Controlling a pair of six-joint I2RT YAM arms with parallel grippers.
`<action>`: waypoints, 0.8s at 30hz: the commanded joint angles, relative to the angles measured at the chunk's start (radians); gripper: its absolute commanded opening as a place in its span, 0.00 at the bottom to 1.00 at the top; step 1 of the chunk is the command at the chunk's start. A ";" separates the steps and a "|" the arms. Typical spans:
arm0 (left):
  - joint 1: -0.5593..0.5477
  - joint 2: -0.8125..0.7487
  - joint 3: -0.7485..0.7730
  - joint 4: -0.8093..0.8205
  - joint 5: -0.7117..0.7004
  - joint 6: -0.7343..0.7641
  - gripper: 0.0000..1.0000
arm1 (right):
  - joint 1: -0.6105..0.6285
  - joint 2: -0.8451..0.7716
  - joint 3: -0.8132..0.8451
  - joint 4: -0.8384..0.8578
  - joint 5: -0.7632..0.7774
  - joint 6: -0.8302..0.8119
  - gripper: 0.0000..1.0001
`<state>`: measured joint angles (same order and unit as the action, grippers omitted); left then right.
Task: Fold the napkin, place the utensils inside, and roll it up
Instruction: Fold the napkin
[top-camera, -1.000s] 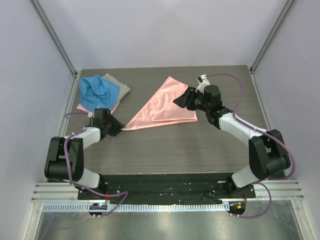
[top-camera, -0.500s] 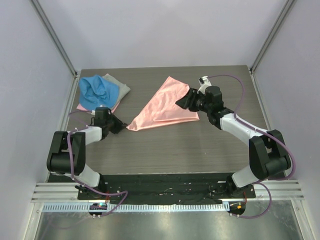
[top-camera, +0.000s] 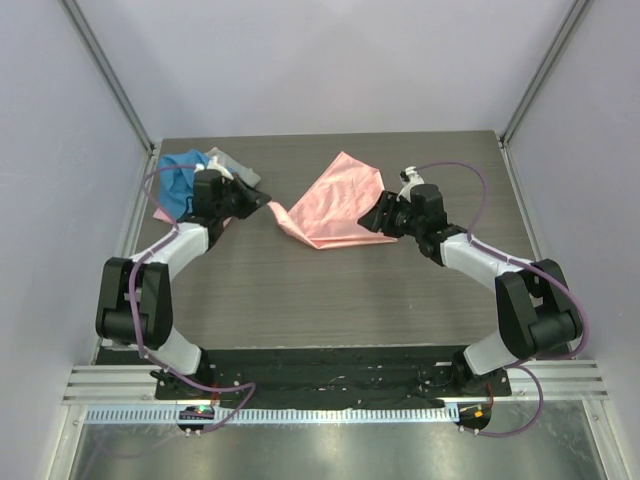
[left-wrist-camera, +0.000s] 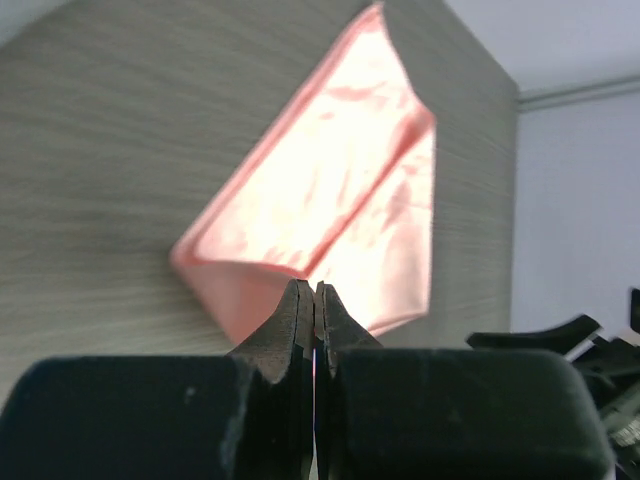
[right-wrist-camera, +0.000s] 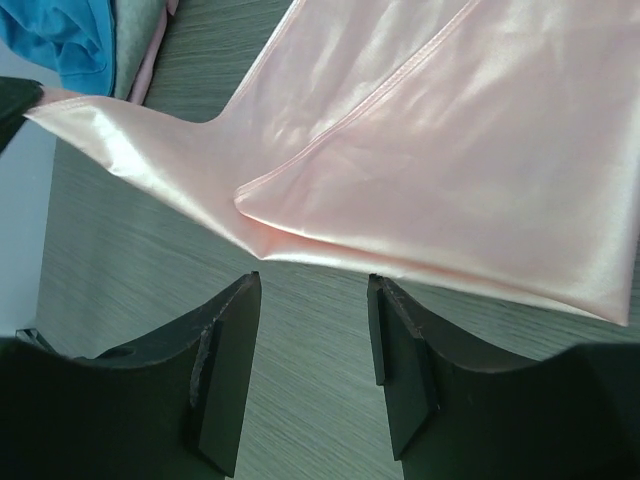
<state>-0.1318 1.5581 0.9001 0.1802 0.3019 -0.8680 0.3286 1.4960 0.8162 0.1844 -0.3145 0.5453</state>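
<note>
The salmon-pink napkin (top-camera: 335, 200) lies folded in a rough triangle at the table's middle back. My left gripper (top-camera: 264, 207) is shut on its left corner, which is lifted off the wood, so the cloth bends over itself there. In the left wrist view the napkin (left-wrist-camera: 330, 190) spreads beyond the pinched left gripper (left-wrist-camera: 315, 290). My right gripper (top-camera: 380, 214) sits at the napkin's right side. In the right wrist view the right gripper (right-wrist-camera: 315, 290) stands open just short of the napkin's (right-wrist-camera: 450, 150) near edge, holding nothing. No utensils are in view.
A blue cloth (top-camera: 178, 178) and a grey cloth (top-camera: 238, 168) are heaped at the back left, just behind the left arm, with a pink edge showing under them. Both also show in the right wrist view, the blue cloth (right-wrist-camera: 60, 35) beside the grey cloth (right-wrist-camera: 135, 40).
My left gripper shut on the napkin's left corner and carried it up and toward the back, shortening the triangle. The right gripper drew slightly back to the right, still open.
</note>
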 joint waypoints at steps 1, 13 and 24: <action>-0.106 0.077 0.130 0.058 0.077 0.101 0.00 | -0.011 -0.040 -0.009 0.021 0.035 -0.015 0.55; -0.333 0.408 0.483 -0.022 0.175 0.279 0.00 | -0.036 -0.120 -0.078 0.009 0.106 0.016 0.55; -0.459 0.651 0.741 -0.157 0.235 0.419 0.00 | -0.051 -0.181 -0.140 0.001 0.153 0.036 0.55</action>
<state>-0.5529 2.1529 1.5436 0.0826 0.4908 -0.5289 0.2874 1.3579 0.6876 0.1677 -0.2028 0.5636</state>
